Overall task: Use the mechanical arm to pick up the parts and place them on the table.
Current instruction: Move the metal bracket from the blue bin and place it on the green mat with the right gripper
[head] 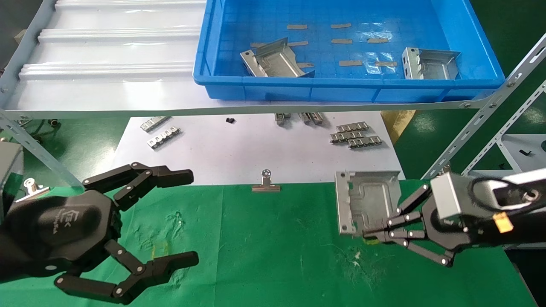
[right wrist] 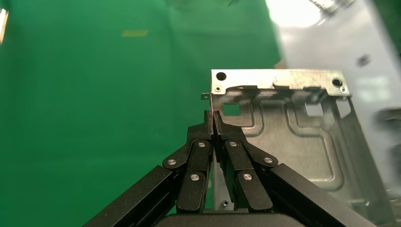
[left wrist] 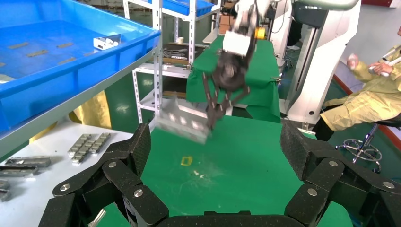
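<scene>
Inside blue bin (head: 482, 64), 2 parts (head: 273, 59) (head: 431, 64), well apart.

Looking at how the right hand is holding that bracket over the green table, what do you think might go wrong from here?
1. The right gripper pinches the bracket only at one thin side wall, so it may pivot or slip out.
2. The bracket hangs near the edge of the green table, beside the white sheet; a loose release might land it half off the cloth.
3. The left gripper hovers open far to the left, giving the bracket no support.
</scene>
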Robot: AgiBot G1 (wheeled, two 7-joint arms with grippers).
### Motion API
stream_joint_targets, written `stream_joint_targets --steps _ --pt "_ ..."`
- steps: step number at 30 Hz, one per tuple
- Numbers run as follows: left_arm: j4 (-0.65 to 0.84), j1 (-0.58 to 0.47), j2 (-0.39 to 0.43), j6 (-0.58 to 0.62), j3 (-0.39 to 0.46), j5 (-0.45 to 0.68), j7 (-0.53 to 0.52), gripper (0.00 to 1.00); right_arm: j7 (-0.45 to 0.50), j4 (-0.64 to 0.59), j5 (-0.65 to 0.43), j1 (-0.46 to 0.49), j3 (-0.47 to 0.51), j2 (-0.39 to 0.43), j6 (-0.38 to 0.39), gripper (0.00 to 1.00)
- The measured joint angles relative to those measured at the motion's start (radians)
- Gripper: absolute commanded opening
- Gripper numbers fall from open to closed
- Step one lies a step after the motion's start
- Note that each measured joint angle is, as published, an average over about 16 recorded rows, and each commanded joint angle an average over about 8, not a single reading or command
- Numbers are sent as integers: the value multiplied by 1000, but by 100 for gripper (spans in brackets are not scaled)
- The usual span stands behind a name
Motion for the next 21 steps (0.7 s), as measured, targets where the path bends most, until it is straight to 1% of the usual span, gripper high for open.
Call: stream_joint_targets --steps 4,8,14,19,20,21 --pt "0 0 0 0 0 0 0 100 -112 -97 -30 -62 -27 -37 28 0" --pt "0 0 0 0 0 0 0 100 -216 -206 -69 -95 -49 -89 57 0" --pt "0 0 0 0 0 0 0 100 -346 -365 -116 -103 -69 -174 89 0" --pt "0 0 0 0 0 0 0 100 -421 -481 -137 -96 -78 -231 96 0" --pt "0 0 0 0 0 0 0 100 -433 -502 -140 -94 -80 -240 97 2" --pt "0 0 0 0 0 0 0 100 -445 -521 -142 -93 -80 -249 97 8"
